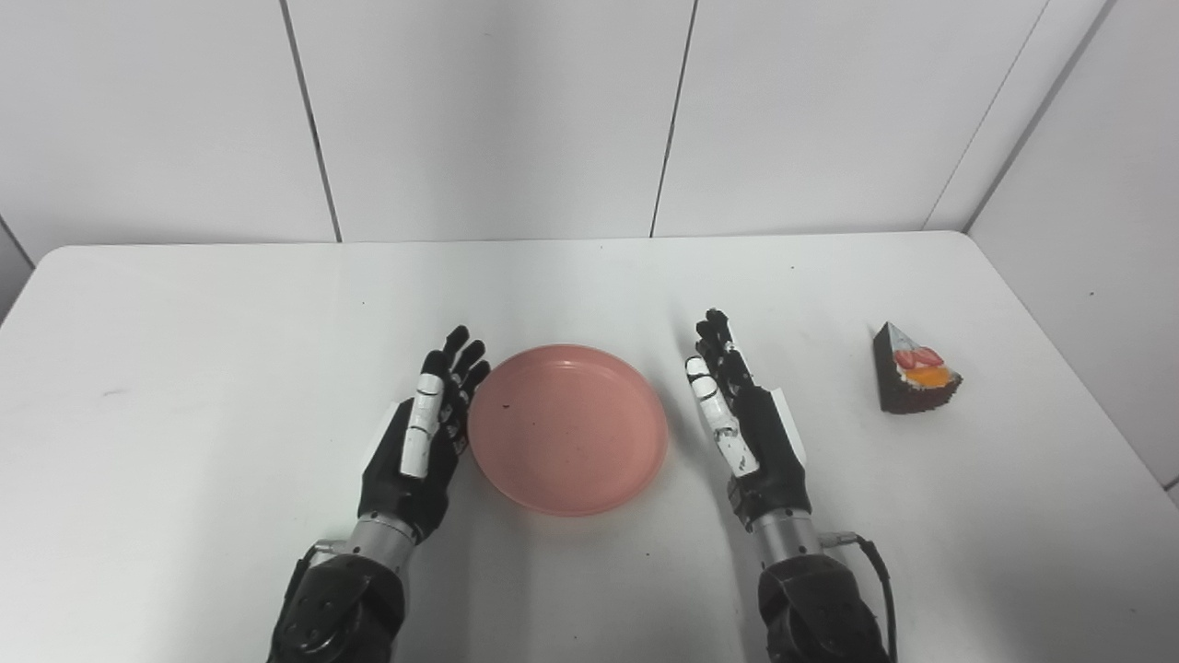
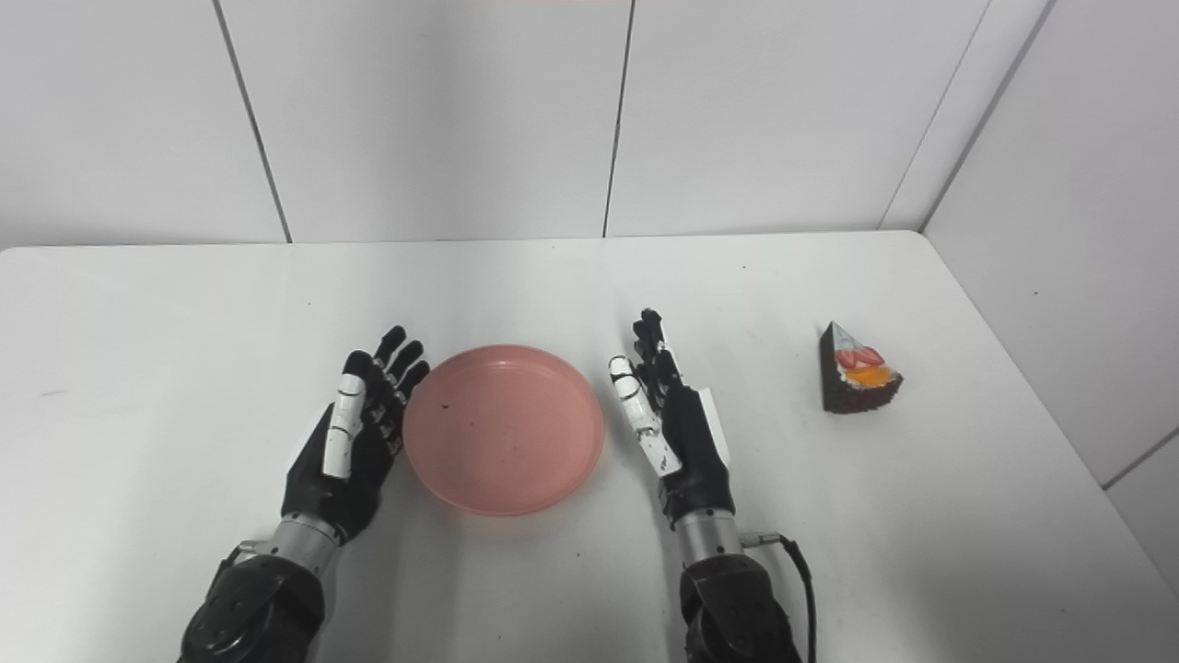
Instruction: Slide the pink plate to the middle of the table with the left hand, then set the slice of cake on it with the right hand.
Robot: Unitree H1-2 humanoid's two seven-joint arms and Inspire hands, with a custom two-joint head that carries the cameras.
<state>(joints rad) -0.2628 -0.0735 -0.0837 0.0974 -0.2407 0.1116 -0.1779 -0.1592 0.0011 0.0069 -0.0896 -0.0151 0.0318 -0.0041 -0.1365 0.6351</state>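
The pink plate (image 1: 567, 428) lies empty on the white table (image 1: 184, 368), near the middle and toward the front. My left hand (image 1: 426, 433) is open, palm turned toward the plate, its fingers right against the plate's left rim. My right hand (image 1: 741, 424) is open and empty, standing on edge a little to the right of the plate, apart from it. The slice of cake (image 1: 910, 371), dark chocolate with strawberry and orange on top, sits on the table far to the right, well beyond my right hand. In the right eye view the cake (image 2: 857, 371) and the plate (image 2: 504, 428) show the same way.
White wall panels (image 1: 488, 110) stand behind the table's far edge. A side wall (image 1: 1105, 230) runs along the table's right edge, close to the cake. A cable (image 1: 875, 562) hangs from my right wrist.
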